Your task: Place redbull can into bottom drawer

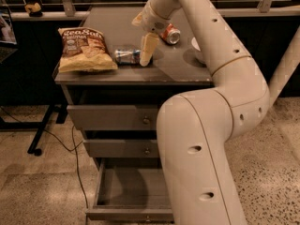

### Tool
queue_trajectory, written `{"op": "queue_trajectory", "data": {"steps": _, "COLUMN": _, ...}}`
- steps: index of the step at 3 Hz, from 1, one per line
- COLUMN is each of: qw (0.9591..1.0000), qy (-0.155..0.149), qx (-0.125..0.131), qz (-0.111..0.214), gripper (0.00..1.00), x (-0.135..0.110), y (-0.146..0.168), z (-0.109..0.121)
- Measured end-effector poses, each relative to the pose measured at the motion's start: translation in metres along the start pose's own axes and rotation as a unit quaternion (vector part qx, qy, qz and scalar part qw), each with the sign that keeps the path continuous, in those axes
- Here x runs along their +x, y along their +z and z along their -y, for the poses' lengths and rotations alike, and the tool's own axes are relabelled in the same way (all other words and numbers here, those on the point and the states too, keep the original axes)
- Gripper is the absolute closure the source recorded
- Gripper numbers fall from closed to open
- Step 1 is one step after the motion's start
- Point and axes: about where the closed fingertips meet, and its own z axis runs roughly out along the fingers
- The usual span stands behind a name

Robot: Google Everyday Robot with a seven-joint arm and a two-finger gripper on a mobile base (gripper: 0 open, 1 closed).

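The redbull can [126, 56] lies on its side on the grey cabinet top [178, 69], between the chips bag and my gripper. My gripper [147, 53] points down at the top, right against the can's right end; I cannot tell if it touches the can. The bottom drawer [129, 193] is pulled out and open below, its inside bare, with its right part hidden behind my arm.
A chips bag [84, 48] lies at the left of the top. A red-orange can [171, 33] lies behind the gripper. A white bowl [194, 43] is mostly hidden by my arm. Two upper drawers [112, 117] are shut. A cable [75, 149] hangs at the left.
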Motion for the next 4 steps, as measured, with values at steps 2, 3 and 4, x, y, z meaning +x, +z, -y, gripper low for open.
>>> {"op": "queue_trajectory", "data": {"steps": 2, "qw": 0.9993, "qy": 0.016, "qx": -0.011, "qz": -0.032, "gripper": 0.0, "x": 0.013, "y": 0.018, "z": 0.0}}
{"op": "queue_trajectory", "data": {"steps": 3, "qw": 0.9988, "qy": 0.024, "qx": -0.03, "qz": -0.03, "gripper": 0.0, "x": 0.018, "y": 0.028, "z": -0.009}}
{"op": "queue_trajectory", "data": {"steps": 4, "qw": 0.9988, "qy": 0.024, "qx": -0.03, "qz": -0.03, "gripper": 0.18, "x": 0.018, "y": 0.028, "z": -0.009}}
